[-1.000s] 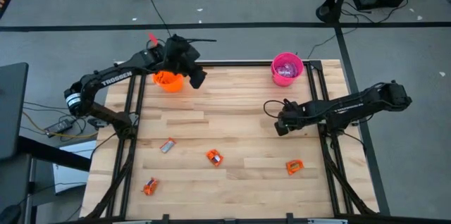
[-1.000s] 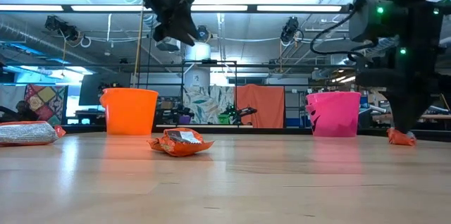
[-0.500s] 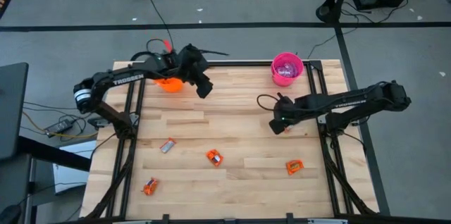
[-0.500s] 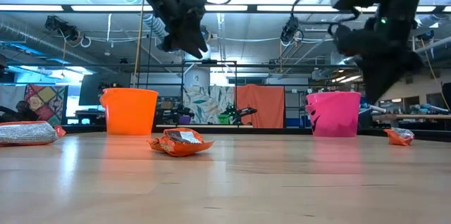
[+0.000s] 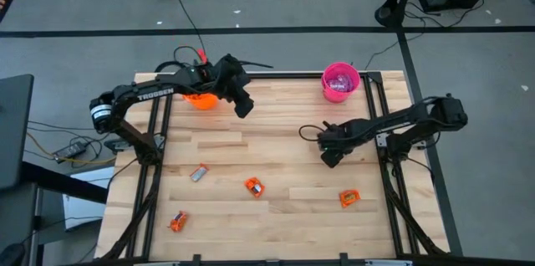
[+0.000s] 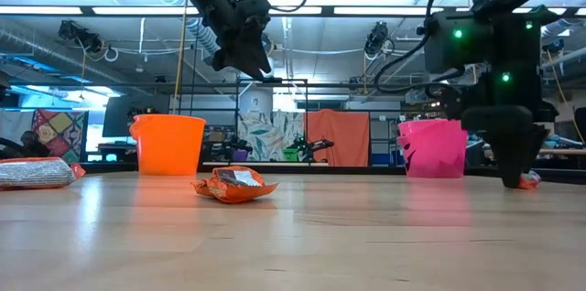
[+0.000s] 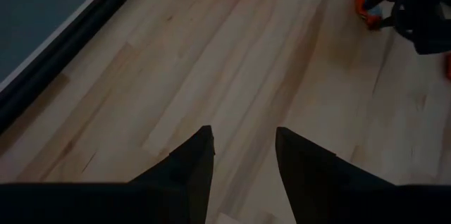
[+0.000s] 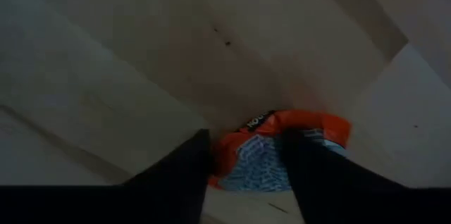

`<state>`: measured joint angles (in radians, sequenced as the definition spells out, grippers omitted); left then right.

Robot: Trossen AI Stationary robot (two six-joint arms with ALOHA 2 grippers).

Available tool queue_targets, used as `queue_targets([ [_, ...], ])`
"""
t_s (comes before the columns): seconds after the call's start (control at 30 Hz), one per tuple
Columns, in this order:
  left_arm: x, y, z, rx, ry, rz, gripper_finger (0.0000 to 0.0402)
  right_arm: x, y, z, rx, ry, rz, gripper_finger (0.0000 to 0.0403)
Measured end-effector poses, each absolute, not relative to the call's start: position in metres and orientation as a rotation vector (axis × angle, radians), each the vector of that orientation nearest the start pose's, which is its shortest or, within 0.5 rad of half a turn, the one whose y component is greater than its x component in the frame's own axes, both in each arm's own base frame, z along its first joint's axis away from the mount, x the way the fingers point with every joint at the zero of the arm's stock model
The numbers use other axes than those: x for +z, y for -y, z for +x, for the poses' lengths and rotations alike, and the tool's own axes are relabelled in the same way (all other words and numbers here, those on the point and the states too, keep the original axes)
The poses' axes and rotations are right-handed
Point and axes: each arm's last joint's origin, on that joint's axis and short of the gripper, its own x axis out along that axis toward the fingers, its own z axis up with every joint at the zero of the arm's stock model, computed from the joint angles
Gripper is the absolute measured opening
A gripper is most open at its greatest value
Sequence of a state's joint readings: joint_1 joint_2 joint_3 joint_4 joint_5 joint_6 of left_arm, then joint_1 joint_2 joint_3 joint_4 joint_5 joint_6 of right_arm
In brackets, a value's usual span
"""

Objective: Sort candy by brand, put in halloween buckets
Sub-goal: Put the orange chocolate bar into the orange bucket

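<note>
Several wrapped candies lie flat on the wooden table: a silver-and-red one, and orange ones in the middle, at the near right and at the near left. The orange bucket stands at the far left and the pink bucket at the far right. My left gripper is open and empty, high above the table beside the orange bucket. My right gripper is open and low over the table. An orange candy lies just ahead, framed between its fingers.
The pink bucket holds purple wrappers. Black frame rails run along the table's left and right sides. Bare wood lies between the two buckets. The left wrist view shows my right arm farther off.
My left gripper has moved slightly toward the table's right and a little nearer, staying high. My right gripper has shifted slightly toward the table's left and near edge, rising and then coming down close to the tabletop.
</note>
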<state>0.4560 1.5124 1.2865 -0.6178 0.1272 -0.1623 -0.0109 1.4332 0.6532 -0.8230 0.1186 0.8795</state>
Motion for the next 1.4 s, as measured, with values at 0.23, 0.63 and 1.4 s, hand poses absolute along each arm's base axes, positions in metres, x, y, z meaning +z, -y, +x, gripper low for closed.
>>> queue_targets([
  [0.23, 0.299, -0.138, 0.29, 0.379, -0.782, -0.398, 0.0156, 0.143, 0.004, 0.2, -0.766, -1.405, 0.638, 0.0043],
  [0.63, 0.313, -0.121, 0.311, 0.216, -0.609, -0.241, 0.0157, 0.215, 0.022, 0.235, -0.491, -0.698, 0.753, 0.0027],
  [1.4, 0.338, -0.088, 0.336, 0.308, -0.372, 0.139, 0.0286, 0.278, 0.077, 0.256, -0.292, 0.08, 1.005, 0.0023],
])
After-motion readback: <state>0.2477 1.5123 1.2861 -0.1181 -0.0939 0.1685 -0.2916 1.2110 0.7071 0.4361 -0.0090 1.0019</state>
